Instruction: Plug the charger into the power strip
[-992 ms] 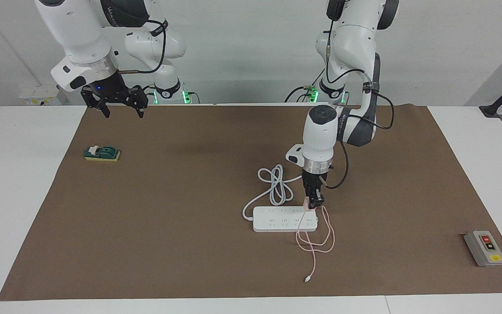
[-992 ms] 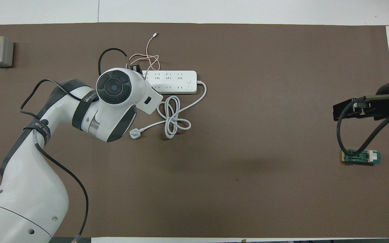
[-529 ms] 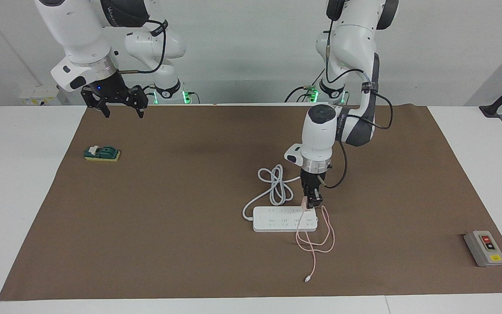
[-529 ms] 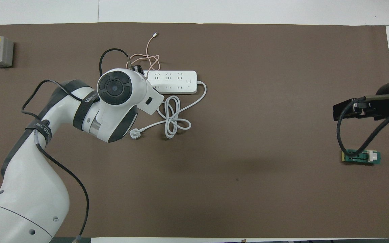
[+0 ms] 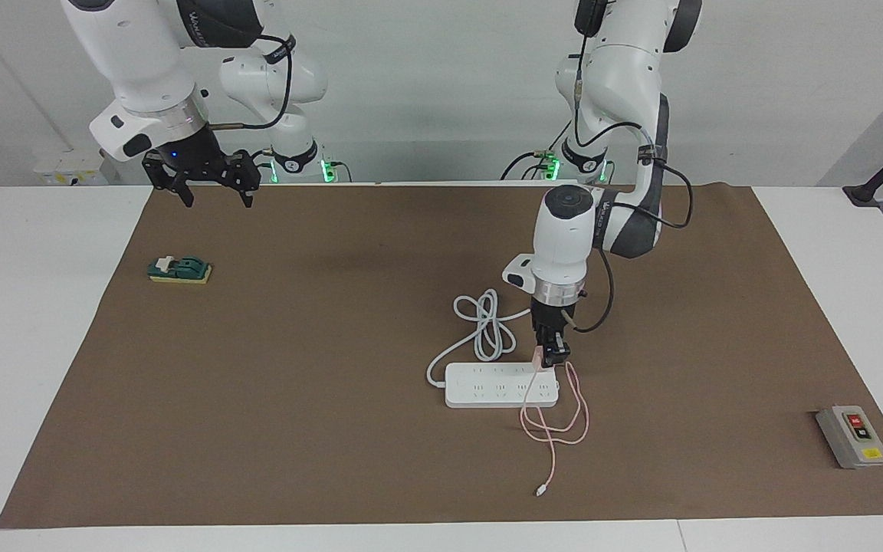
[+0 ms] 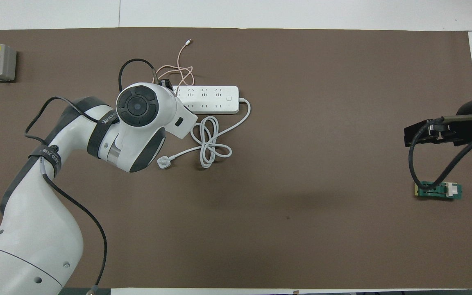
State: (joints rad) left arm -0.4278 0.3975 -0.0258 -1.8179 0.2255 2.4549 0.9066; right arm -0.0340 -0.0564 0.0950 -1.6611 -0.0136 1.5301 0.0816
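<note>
- About midway between the mat's near and far edges, toward the right arm's end, I see the right gripper (image 5: 211,192) hanging in the air with its fingers spread wide and nothing between them; that arm waits.
- Just nearer the robots, a small green and yellow block (image 5: 179,270) lies on the mat, well apart from everything else.
- Toward the left arm's end, I see the left arm bent over and pointing straight down, its wrist covering the gripper in the overhead view.
- A white three-pin plug (image 6: 163,162) lies on the mat beside that wrist, and its thick white cord (image 5: 487,326) runs in loops to the power strip.
- The left gripper (image 5: 551,354) is closed on the charger (image 5: 538,358), a pale-pink cube, and holds it at the power strip's end nearest the left arm.
- I cannot tell whether the cube is fully seated or only resting on the sockets.
- The power strip (image 5: 487,386) lies flat, lengthwise along the table, farther from the robots than the coiled cord.
- The charger's thin pink cable (image 5: 564,422) loops on the mat just past the strip.
- Its small white connector (image 5: 540,491) lies farthest out.
- A grey box with a red switch and a yellow label (image 5: 852,435) sits near the mat's corner at the left arm's end.
</note>
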